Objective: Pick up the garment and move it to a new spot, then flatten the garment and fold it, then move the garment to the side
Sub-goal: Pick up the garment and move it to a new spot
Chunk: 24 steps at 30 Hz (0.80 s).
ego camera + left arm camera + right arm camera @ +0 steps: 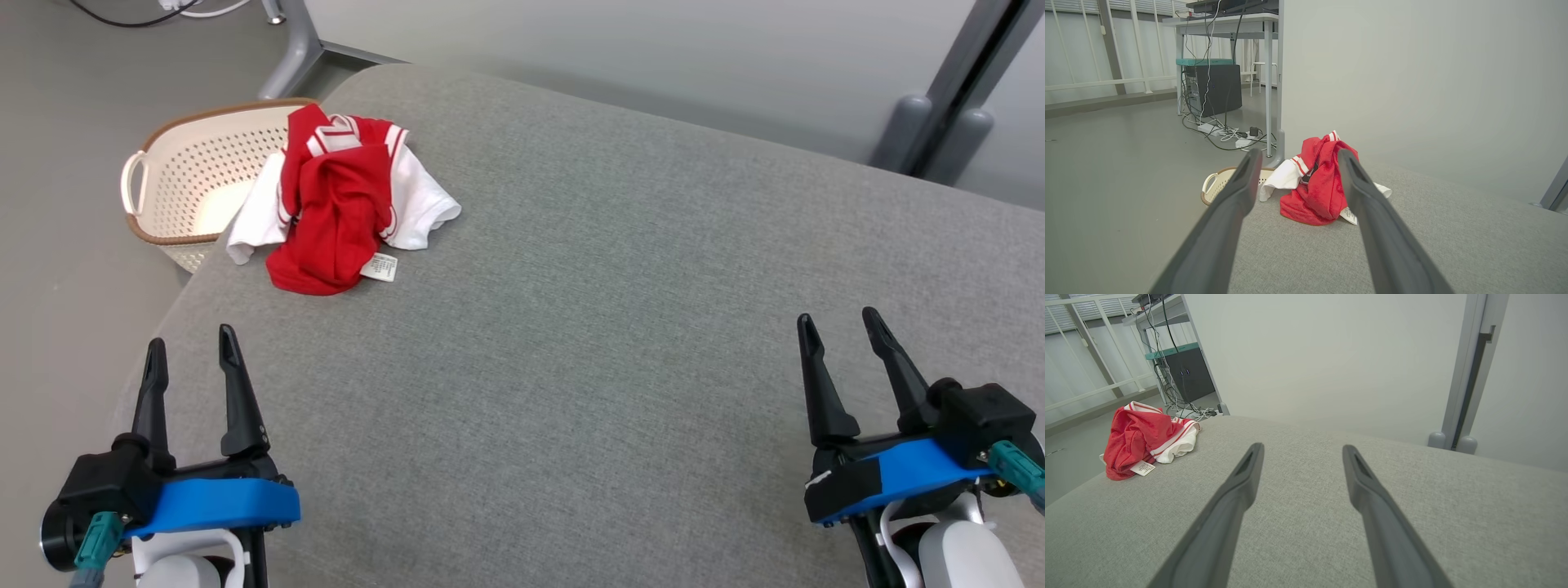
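The garment (335,204) is a crumpled red and white shirt with a white label, lying at the far left corner of the grey padded surface (612,286). It also shows in the left wrist view as a heap, the garment (1314,192) seen between the fingers, and far left in the right wrist view, the garment (1141,437). My left gripper (192,343) hovers open near the front left edge, well short of the shirt. Over at the front right, my right gripper (841,322) stands open too. Both hold nothing.
A cream perforated laundry basket (184,175) with a brown rim stands on the floor against the surface's far left corner, the shirt's sleeve draping toward it. A desk with cables (1220,81) and a metal post (939,106) stand beyond.
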{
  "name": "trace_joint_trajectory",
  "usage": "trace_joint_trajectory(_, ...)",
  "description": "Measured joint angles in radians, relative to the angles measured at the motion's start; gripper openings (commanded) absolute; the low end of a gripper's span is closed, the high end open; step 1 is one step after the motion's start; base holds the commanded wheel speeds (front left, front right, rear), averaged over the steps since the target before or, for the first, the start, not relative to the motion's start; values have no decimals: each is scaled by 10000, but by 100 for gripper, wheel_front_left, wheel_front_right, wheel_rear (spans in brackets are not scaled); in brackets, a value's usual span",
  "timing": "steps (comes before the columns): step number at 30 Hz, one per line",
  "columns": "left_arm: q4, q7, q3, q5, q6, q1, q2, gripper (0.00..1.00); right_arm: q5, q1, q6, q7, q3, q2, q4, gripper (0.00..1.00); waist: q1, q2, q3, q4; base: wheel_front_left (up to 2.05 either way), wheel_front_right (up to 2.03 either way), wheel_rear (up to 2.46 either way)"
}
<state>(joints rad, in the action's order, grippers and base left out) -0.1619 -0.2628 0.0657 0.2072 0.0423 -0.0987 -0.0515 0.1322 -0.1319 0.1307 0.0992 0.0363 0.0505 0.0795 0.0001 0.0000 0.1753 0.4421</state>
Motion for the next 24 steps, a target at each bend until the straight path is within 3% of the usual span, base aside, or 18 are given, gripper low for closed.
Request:
trace_joint_trajectory(9,-163,0,685,63,-6,-1147,-198,100,-104,-189,0,-113,234,257,-276,100,-1,0,545,-599,0,0,0)
trace_joint_trajectory(16,-1057,0,1484,219,82,-3358,-1187,100,-288,-559,0,-443,378,619,-1012,100,0,0,1514,-1349,0,0,0)
trace_joint_trajectory(24,-3074,65,1764,449,293,-5564,-2347,100,-445,-699,0,-809,581,855,-2015,100,0,0,2692,-2197,0,0,0)
